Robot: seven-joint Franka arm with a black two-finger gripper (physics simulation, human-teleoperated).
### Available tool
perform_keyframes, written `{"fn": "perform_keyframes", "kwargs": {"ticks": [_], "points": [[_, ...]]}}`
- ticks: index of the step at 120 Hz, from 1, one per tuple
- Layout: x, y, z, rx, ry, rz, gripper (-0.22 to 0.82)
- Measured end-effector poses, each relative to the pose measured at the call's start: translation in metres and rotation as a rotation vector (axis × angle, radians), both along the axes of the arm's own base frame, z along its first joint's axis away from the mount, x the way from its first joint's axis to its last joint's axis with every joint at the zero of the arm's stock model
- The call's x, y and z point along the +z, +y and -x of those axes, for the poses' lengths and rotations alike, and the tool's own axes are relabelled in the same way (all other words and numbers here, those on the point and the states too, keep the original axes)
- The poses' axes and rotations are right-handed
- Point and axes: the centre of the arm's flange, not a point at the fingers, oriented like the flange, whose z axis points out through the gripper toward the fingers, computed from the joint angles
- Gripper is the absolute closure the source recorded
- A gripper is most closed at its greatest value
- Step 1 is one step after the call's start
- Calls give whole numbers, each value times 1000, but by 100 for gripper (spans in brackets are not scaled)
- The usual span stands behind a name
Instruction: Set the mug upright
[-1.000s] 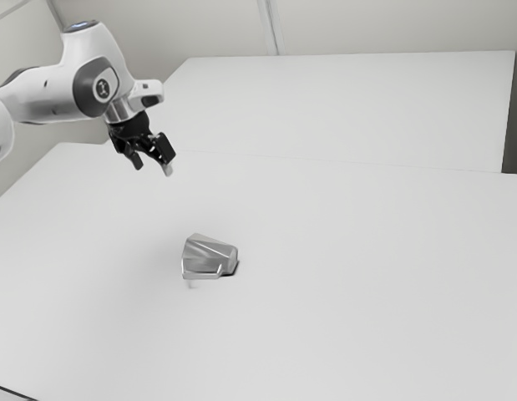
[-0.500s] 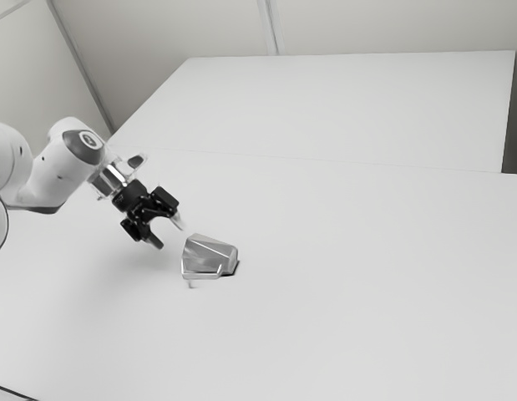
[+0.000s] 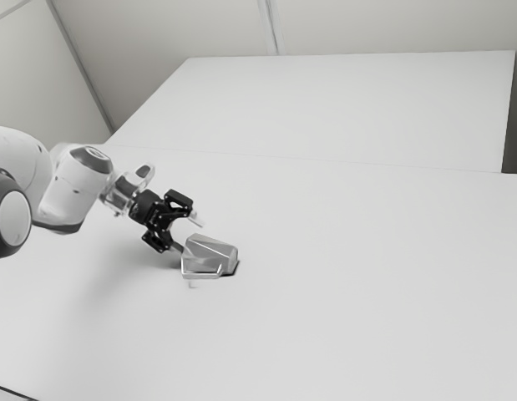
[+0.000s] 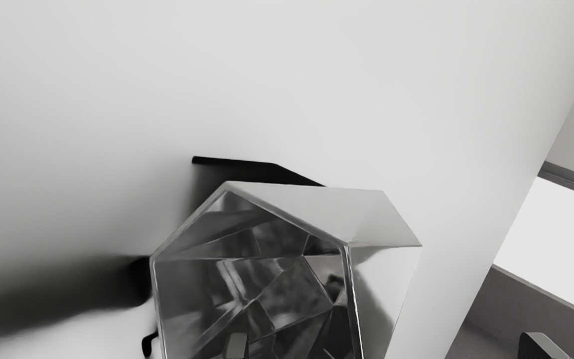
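Observation:
My gripper (image 3: 188,235) is low over the table at the mug's open end, its fingers spread apart. The shiny faceted metal mug (image 3: 210,256) lies on its side, its mouth facing the gripper and its base toward the exterior view's right. In the wrist view the mug (image 4: 386,224) shows its many-sided rim and hollow inside. One fingertip of the gripper (image 4: 386,344) overlaps the mouth and the other stands outside the wall. Whether a finger touches the mug I cannot tell.
The mug rests on a white table (image 3: 342,292). A further white surface (image 3: 350,109) lies behind it, near pale walls. A dark thin edge (image 3: 14,392) shows at the exterior view's lower left corner.
The arm has come down and toward the exterior view's right, bringing my gripper from high above the table to the mug's mouth. The mug has not visibly moved.

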Motion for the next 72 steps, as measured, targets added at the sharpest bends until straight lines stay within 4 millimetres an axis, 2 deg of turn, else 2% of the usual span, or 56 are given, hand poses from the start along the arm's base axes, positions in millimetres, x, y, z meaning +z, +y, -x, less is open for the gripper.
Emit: {"fn": "perform_keyframes", "kwargs": {"ticks": [27,52,72], "points": [[-3,-7,-2,25,22,15,23],[-14,-14,-3,43,56,18,40],[-22,-14,0,61,86,13,58]]}}
